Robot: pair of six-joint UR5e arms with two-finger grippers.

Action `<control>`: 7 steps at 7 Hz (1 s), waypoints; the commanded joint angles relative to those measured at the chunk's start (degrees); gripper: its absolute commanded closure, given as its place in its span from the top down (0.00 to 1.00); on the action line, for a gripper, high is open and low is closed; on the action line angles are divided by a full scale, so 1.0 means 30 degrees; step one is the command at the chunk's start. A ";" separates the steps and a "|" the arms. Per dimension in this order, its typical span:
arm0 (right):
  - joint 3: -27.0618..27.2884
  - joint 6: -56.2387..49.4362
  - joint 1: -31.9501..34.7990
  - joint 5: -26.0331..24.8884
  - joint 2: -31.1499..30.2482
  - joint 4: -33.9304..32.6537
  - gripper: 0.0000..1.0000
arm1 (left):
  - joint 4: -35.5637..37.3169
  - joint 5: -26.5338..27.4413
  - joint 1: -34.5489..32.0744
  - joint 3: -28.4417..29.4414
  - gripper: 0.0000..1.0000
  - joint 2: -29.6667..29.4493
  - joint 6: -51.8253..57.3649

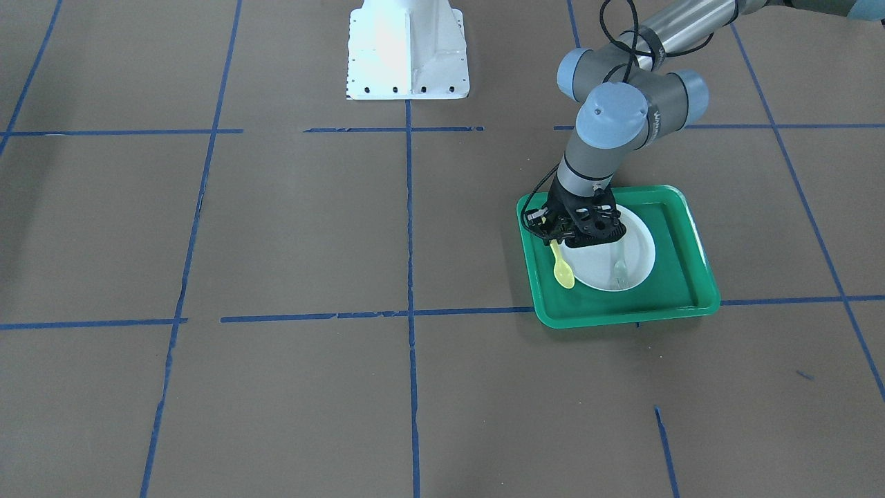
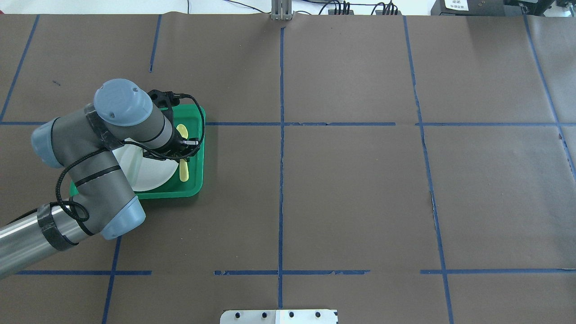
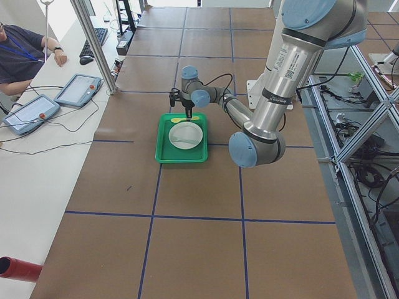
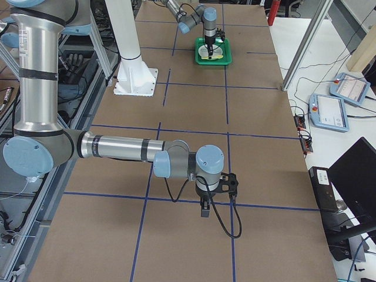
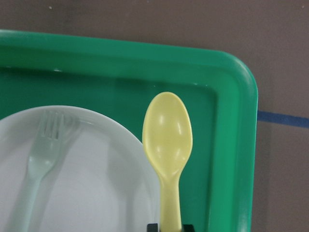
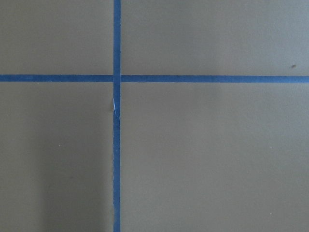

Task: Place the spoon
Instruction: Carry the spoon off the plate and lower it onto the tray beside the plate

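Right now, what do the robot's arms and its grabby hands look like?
Both arms are shiny silver tubes joined by fat grey elbows with round pale blue caps. The left arm has a black cable looping along it, black tape bands and small white lettering. The right arm looks the same, cable too. The left gripper and right gripper are black.

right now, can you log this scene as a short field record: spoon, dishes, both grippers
tray: green tray on the brown table
plate: white plate inside the tray
fork: pale grey-green plastic fork lying on the plate
spoon: yellow plastic spoon over the tray floor, bowl close against the plate's rim
left arm: left gripper closed on the spoon's handle
right arm: right gripper away from the tray, over blue tape lines; open or shut cannot be told
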 commanded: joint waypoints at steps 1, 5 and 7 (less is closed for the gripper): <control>0.0001 0.0000 0.0000 0.0000 0.0001 0.0001 1.00 | -0.0006 0.0034 0.0084 -0.0058 0.44 -0.0005 0.0152; 0.0001 0.0000 0.0000 0.0000 0.0000 0.0000 1.00 | -0.0006 0.0034 0.0055 -0.0437 0.71 0.0053 0.0328; 0.0001 0.0000 0.0000 0.0000 -0.0029 -0.0029 1.00 | 0.0692 0.0005 -0.1254 -0.1899 0.99 0.0287 0.1465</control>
